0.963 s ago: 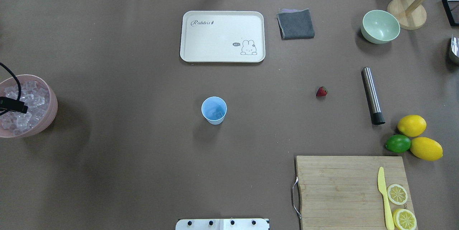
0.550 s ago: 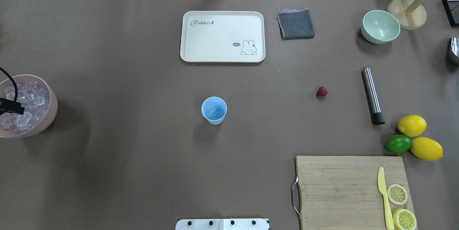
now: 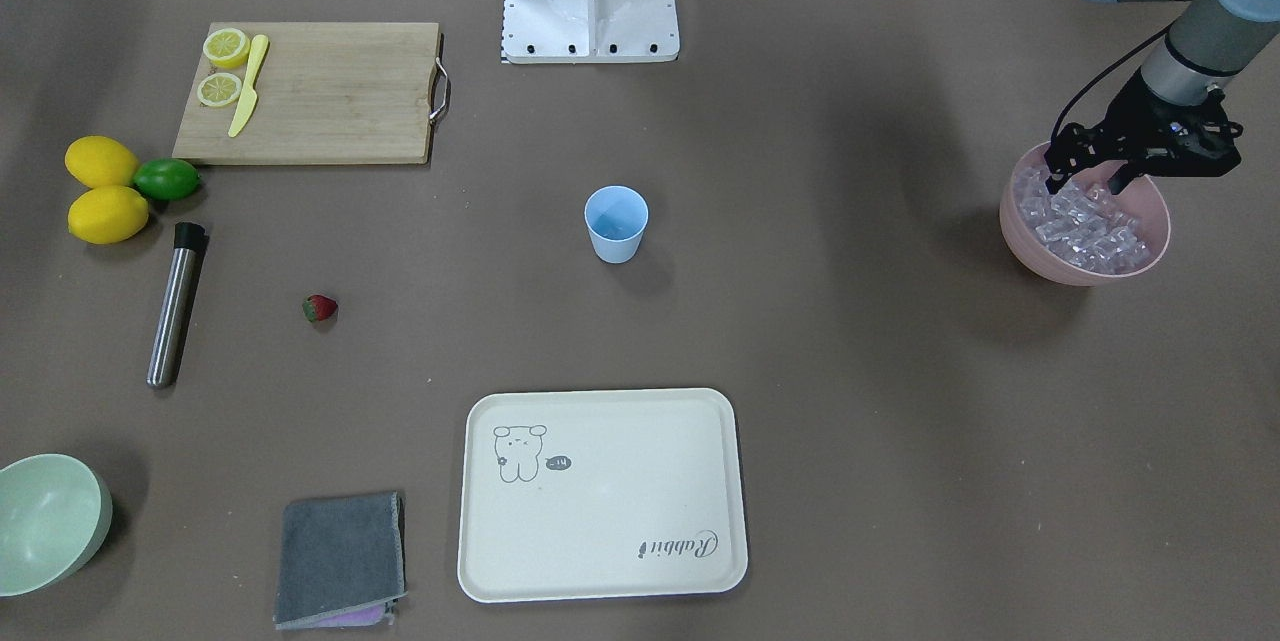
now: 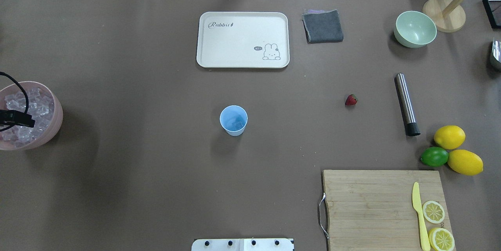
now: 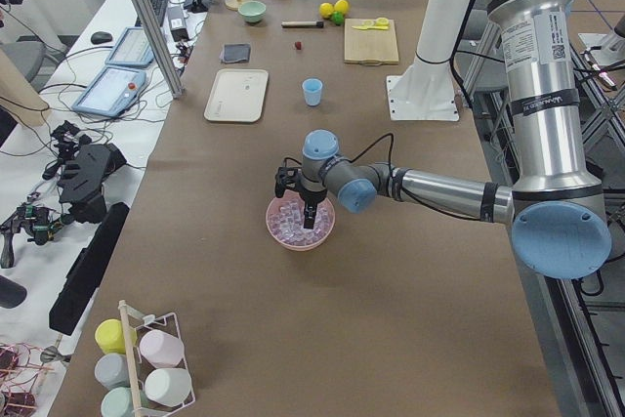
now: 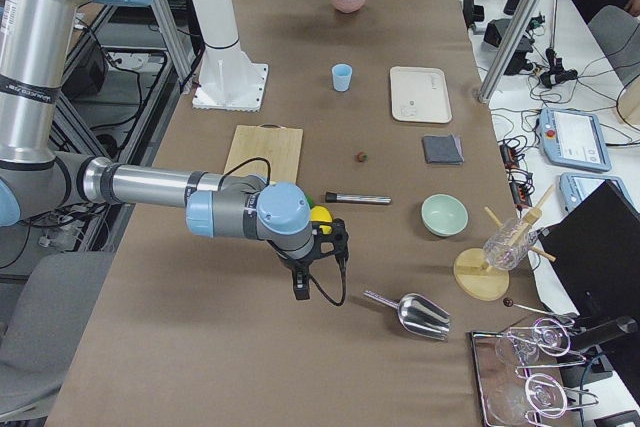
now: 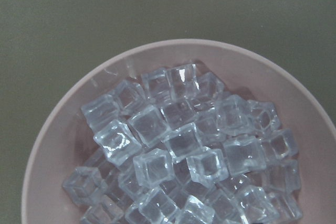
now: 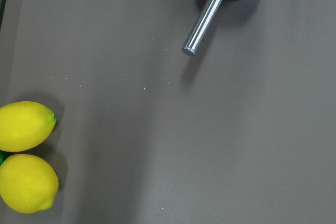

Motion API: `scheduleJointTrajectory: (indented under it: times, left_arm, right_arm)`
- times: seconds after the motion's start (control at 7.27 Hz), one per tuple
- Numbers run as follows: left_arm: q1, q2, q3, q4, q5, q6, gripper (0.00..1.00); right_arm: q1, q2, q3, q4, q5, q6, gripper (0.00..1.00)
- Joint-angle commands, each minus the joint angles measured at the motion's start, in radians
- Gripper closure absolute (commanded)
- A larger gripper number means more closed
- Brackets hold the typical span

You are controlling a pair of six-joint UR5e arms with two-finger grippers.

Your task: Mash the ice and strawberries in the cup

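Exterior front-facing: left fingers (image 3: 1054,173) spread apart over ice (image 3: 1085,226) within pink bowl (image 3: 1030,256) rim; right fingers (image 6: 299,290): state unclear; cup (image 3: 616,221) well apart.

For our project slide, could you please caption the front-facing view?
Left hand open at the pink bowl of ice; blue cup and strawberry stand apart on the table.

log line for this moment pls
phase: ice pick | left gripper: open over pink bowl | right gripper: near lemons, open | cup: upright, unheld | strawberry: not in cup
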Motion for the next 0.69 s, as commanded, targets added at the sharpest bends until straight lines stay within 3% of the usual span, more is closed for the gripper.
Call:
scheduleJointTrajectory:
  times: [0.0, 0.14, 0.55]
  left_arm:
    - [0.023, -0.001, 0.001, -0.010, 0.003, -0.015, 0.22]
    - [0.023, 0.001, 0.006, -0.010, 0.003, -0.010, 0.26]
    - [0.023, 0.010, 0.003, -0.010, 0.005, -0.010, 0.84]
  right_arm:
    - [0.000, -0.001, 0.001, 0.000, 0.000, 0.000, 0.00]
    - [0.000, -0.001, 0.003, 0.000, 0.002, 0.000, 0.00]
    - [0.000, 0.004, 0.001, -0.002, 0.002, 0.000, 0.00]
